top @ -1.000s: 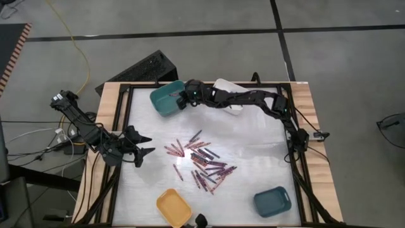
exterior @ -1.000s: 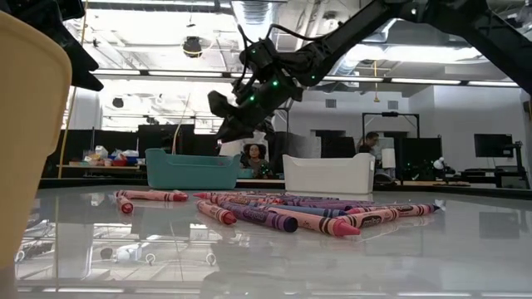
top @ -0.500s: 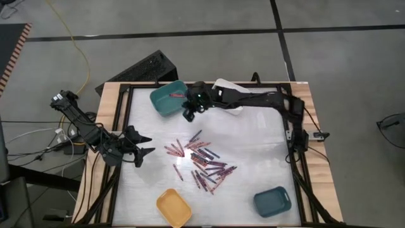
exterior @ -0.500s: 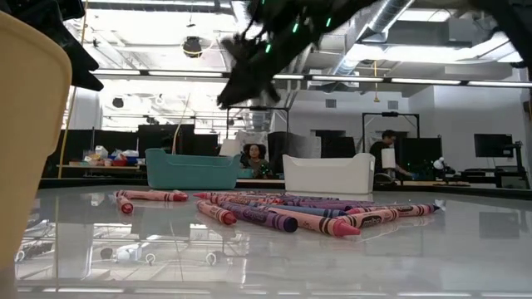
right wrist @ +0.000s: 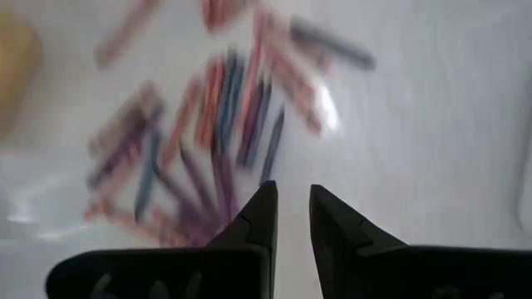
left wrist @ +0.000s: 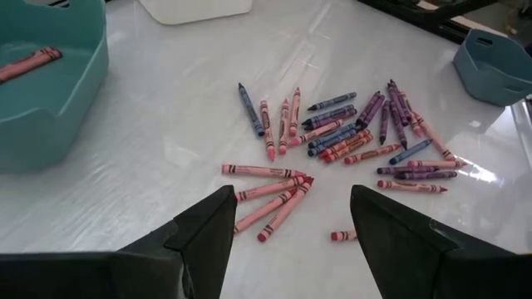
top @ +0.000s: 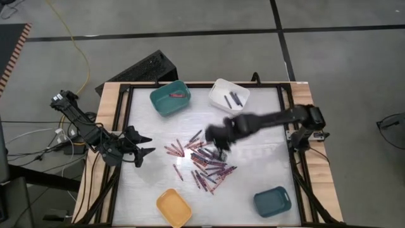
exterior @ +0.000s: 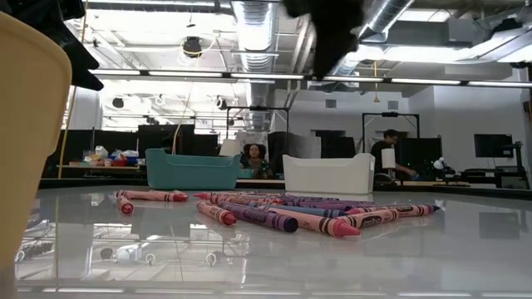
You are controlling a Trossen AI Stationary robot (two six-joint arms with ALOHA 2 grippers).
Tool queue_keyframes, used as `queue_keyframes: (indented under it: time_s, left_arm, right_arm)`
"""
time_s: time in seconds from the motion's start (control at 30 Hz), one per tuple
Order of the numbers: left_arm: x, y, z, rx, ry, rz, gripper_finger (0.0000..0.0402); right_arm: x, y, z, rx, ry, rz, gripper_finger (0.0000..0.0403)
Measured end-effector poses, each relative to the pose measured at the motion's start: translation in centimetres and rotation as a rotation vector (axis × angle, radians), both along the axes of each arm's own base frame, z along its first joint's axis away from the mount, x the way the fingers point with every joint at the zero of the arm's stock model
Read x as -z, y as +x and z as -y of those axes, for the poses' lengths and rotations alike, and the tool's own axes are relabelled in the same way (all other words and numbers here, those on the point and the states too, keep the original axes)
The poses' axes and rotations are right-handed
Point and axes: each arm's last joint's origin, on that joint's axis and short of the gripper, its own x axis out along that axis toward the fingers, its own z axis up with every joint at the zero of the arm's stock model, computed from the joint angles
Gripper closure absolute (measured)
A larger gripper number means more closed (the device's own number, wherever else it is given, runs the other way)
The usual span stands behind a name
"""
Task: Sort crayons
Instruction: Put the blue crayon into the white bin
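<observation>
Several crayons, red, pink and dark purple, lie loose in a pile at the table's middle; they also show in the low view and the left wrist view. My right gripper hangs blurred above the pile's far right part, pointing steeply down. Its fingers stand a narrow gap apart with nothing between them, clear of the crayons. My left gripper waits open above the table's left side, its fingers wide apart, facing the pile.
At the far left, a teal bin holds a red crayon. A white bin at the far middle holds dark crayons. A yellow bin stands at the near edge and a blue-teal bin at the near right.
My right gripper has swung fast from over the teal bin at the far left toward the table's middle. It has risen, tipped from a downward slant to pointing steeply down, and now hangs over the crayon pile. The gap between its fingers looks unchanged.
</observation>
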Motion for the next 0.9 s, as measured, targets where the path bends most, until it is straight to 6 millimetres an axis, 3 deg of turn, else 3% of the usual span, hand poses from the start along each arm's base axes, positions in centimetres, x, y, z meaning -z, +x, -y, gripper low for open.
queue_keyframes:
  time_s: [0.1, 0.27, 0.37, 0.5, 0.67, 0.9]
  left_arm:
    - [0.0, 0.0, 0.0, -0.003, -0.006, 0.002, 0.0174]
    - [0.0, 0.0, 0.0, -0.004, -0.007, 0.002, 0.0174]
    - [0.0, 0.0, 0.0, -0.004, -0.007, 0.002, 0.0174]
    - [0.0, 0.0, 0.0, -0.020, -0.001, 0.013, 0.0174]
    - [-0.2, 0.1, 0.0, -0.047, -0.006, 0.046, 0.0174]
    - [-0.3, 0.1, 0.0, -0.046, -0.009, 0.046, 0.0174]
  right_arm:
    - [0.3, -2.1, -4.5, 0.041, -0.077, -0.055, 0.0335]
    - [1.1, -6.2, -12.1, 0.110, -0.161, 0.029, 0.0335]
    - [2.3, -8.7, -15.6, 0.149, -0.151, 0.119, 0.0335]
    - [4.4, -10.3, -19.0, 0.120, -0.116, 0.285, 0.0335]
    - [6.0, -9.7, -20.7, 0.003, -0.146, 0.493, 0.0335]
    - [5.2, -5.1, -18.9, -0.046, -0.255, 0.696, 0.0335]
